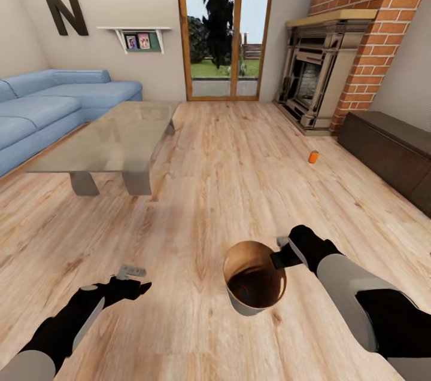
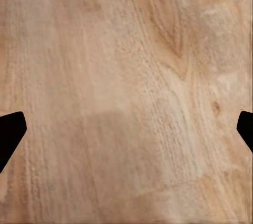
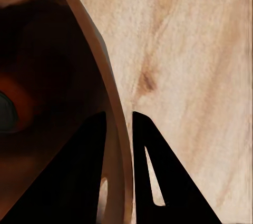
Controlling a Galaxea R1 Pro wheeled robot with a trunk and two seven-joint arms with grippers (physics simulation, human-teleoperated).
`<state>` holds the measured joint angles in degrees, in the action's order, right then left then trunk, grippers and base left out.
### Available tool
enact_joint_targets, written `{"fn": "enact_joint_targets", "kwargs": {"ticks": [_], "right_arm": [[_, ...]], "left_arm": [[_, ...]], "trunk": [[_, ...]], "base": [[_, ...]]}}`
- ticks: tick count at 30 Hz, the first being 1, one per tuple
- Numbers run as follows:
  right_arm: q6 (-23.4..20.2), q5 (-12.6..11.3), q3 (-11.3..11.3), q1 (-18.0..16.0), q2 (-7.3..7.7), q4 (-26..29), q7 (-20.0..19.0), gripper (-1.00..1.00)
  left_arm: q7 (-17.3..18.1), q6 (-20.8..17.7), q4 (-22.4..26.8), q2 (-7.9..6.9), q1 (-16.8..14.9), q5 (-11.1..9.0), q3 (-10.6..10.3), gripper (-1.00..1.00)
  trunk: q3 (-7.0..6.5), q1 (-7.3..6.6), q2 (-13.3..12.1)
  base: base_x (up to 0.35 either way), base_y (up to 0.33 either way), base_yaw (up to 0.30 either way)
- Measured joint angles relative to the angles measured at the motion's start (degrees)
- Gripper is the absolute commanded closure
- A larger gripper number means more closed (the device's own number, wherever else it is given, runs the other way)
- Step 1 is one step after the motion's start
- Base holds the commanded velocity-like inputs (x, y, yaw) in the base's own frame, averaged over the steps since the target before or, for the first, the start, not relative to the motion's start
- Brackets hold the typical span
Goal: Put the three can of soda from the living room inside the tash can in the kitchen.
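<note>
With the right gripper (image 1: 281,254) clamped on the rim of the bin (image 1: 254,276) at lower centre, the bin should be kept level and carried toward the orange can (image 1: 313,157) standing on the floor at right of centre. The left gripper (image 1: 133,276) hangs with fingers apart, holding nothing. The only readable writing is a large "N" (image 1: 65,11) on the wall, upper left.

blue sofa (image 1: 54,103) | glass coffee table (image 1: 114,139) | brick fireplace (image 1: 323,70) | dark cabinet (image 1: 392,151)
</note>
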<state>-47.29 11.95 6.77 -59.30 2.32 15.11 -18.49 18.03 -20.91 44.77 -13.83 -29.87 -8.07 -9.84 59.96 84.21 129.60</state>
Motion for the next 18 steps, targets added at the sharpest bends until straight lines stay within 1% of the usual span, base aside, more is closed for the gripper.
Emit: {"fn": "enact_joint_targets", "kwargs": {"ticks": [5, 9, 13, 18], "right_arm": [[0.12, -0.73, -0.11, 0.11, 0.0, 0.07, 0.01, 1.0], [0.2, -0.22, 0.08, 0.21, -0.07, 0.07, 0.09, 1.0], [0.14, -0.67, -0.05, 0.24, -0.19, 0.05, 0.25, 1.0], [0.16, -0.49, 0.0, 0.41, -0.2, 0.03, 0.18, 1.0]], "left_arm": [[0.14, 2.47, -0.08, 0.03, 1.39, -0.01, 0.03, -1.0], [0.24, 2.75, -0.1, 0.03, 1.51, -0.01, 0.01, -1.0], [0.26, 2.84, -0.11, 0.04, 1.55, 0.03, 0.01, -1.0], [0.26, 2.88, -0.12, 0.03, 1.57, 0.05, 0.05, -1.0]], "trunk": [[0.0, 0.0, 0.0], [0.0, 0.0, 0.0], [0.0, 0.0, 0.0], [0.0, 0.0, 0.0]], "base": [[0.0, -0.308, 0.0], [0.0, -0.309, 0.0], [0.0, -0.309, 0.0], [0.0, -0.309, 0.0]]}}
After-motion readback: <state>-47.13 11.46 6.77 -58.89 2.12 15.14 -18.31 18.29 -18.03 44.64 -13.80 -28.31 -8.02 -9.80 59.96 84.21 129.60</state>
